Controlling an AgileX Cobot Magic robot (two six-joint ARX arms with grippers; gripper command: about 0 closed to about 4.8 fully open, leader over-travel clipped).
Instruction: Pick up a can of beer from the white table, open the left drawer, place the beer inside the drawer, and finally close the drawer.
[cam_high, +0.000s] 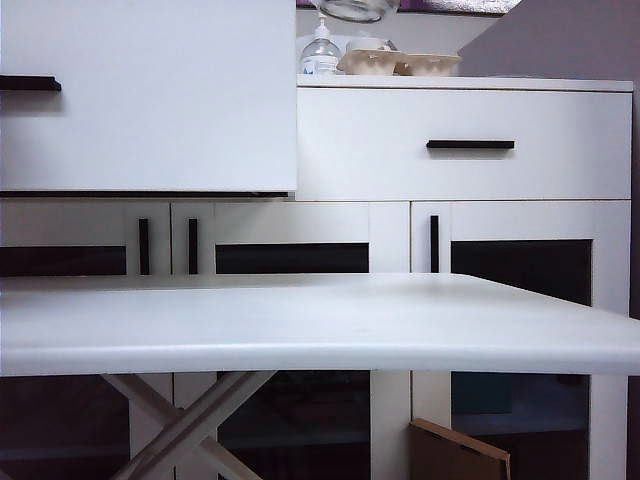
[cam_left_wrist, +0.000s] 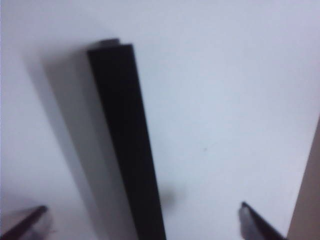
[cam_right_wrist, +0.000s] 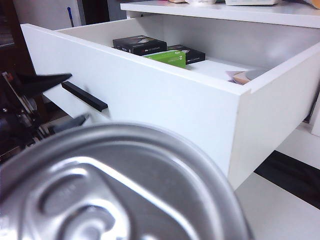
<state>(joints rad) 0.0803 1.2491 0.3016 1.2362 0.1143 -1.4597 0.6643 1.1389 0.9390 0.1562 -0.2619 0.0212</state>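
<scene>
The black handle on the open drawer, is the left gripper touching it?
Apart. In the left wrist view the left gripper is open, its fingertips standing clear on either side of the black handle of the left drawer, with white drawer front showing between.

A pump bottle (cam_high: 320, 50) and egg cartons (cam_high: 398, 63) stand on top of the cabinet, far behind the bench. On the right, a closed drawer (cam_high: 465, 145) sits above glass doors (cam_high: 520, 272). Low down on the right, a brown cardboard sheet (cam_high: 458, 455) leans. A black box (cam_right_wrist: 139, 44) and a green box (cam_right_wrist: 167, 58) lie side by side.
</scene>
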